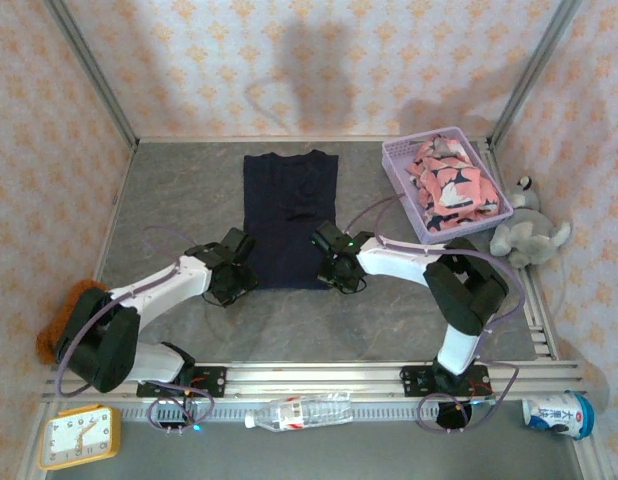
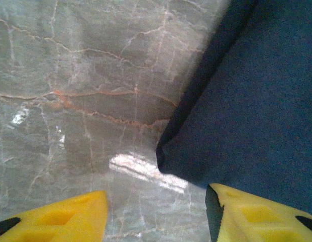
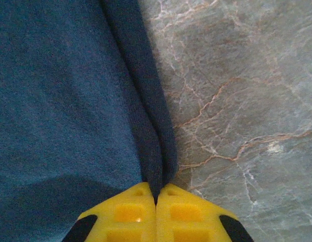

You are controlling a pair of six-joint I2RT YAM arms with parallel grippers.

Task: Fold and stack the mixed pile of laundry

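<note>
- Step in hand, as I judge it: folding the navy cloth [image 1: 289, 210], which lies flat mid-table with both grippers at its near edge.
- Right gripper [image 3: 156, 194]: fingers pinched on the cloth's folded edge.
- Left gripper [image 2: 157, 201]: fingers wide, corner between them, ungrasped.
- Next: you close the left, then lift both evenly.
- Overhead adds the salmon-pink cloth [image 1: 449, 185], heaped in the basket [image 1: 397, 160].

Top view bright, even, diffuse light from above; soft grey shadows on back wall [image 1: 309, 60]. Left wrist view: white glare streak on marble tabletop [image 2: 146, 169]; left gripper [image 2: 157, 191] fingers [image 2: 60, 219] blurred near lens. Right wrist view: navy cloth [image 3: 55, 101] grainy, soft; tabletop veins sharper.
</note>
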